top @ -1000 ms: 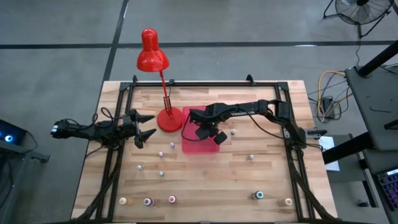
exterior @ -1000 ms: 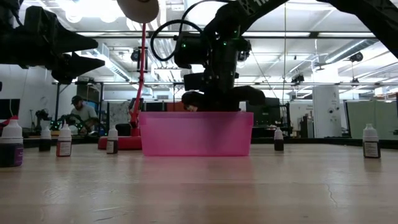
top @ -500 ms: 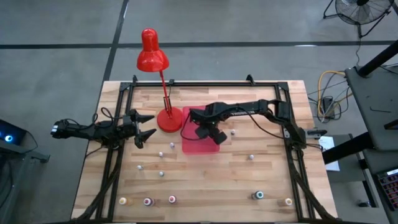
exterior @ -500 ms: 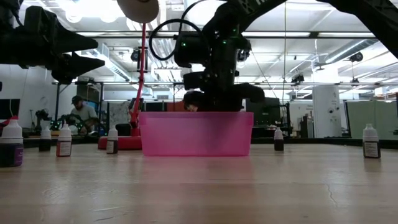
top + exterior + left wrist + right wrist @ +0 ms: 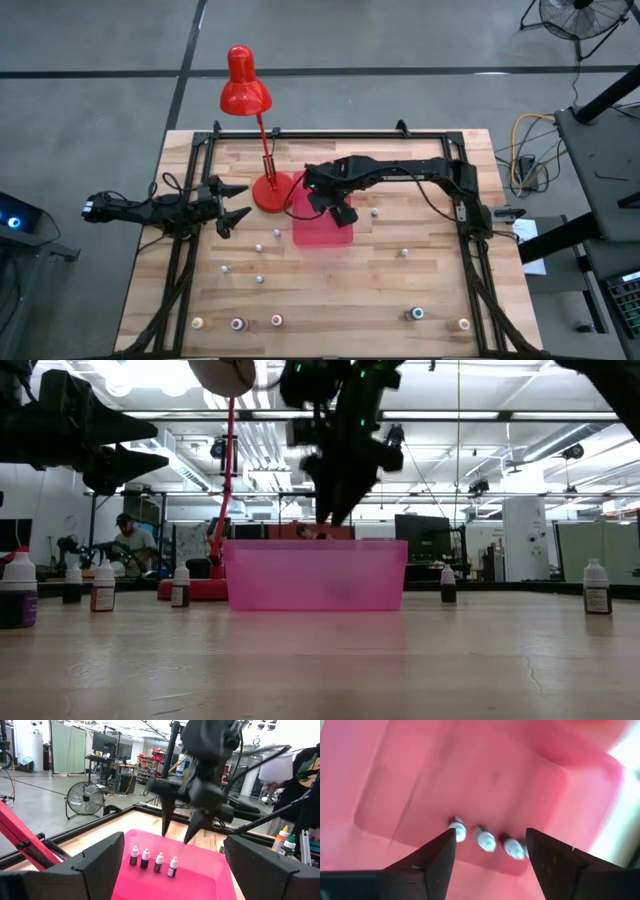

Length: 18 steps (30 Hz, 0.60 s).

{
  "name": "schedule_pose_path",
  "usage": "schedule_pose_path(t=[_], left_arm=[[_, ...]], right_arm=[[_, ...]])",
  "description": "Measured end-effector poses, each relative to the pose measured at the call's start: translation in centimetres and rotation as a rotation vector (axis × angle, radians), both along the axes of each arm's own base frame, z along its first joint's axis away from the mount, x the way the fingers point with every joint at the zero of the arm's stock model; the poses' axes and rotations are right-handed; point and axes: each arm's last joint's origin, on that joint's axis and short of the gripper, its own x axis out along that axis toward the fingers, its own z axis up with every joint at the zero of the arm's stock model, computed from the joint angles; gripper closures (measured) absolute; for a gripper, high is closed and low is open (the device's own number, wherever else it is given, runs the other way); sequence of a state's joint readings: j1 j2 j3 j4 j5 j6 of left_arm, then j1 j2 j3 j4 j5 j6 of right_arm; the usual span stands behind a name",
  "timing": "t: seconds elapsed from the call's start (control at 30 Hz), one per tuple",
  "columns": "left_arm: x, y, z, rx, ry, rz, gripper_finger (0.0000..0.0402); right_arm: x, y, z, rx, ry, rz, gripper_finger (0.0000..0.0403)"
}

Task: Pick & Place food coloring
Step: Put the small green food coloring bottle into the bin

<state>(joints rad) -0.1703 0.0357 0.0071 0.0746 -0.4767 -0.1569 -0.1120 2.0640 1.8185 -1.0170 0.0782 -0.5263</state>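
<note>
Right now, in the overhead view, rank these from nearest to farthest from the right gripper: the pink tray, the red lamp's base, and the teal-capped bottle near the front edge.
From the right gripper:
1. Pink tray, directly beneath it.
2. Red lamp base, beside the tray, toward the left arm.
3. Teal-capped bottle, far off at the table's front edge.

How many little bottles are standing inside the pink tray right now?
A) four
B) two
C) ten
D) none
A: the left wrist view shows four small white-capped bottles standing in a row on the floor of the pink tray, with the right gripper open and empty just above them.
</note>
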Motion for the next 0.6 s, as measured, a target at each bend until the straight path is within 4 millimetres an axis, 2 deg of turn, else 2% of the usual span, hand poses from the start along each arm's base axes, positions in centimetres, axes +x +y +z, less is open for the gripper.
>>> schedule_pose_path(t=[0.13,0.33,0.6], left_arm=[[0.0,0.0,0.0,0.000,0.000,-0.001,0.0087],[0.0,0.0,0.0,0.000,0.000,-0.001,0.0087],[0.0,0.0,0.0,0.000,0.000,-0.001,0.0087]], right_arm=[[-1.7,0.5,1.8,0.037,-0.053,-0.199,0.0141],[-5.1,1.2,2.5,0.145,-0.084,-0.534,0.0119],[-10.9,3.4,1.4,0.268,-0.094,-0.877,0.0104]])
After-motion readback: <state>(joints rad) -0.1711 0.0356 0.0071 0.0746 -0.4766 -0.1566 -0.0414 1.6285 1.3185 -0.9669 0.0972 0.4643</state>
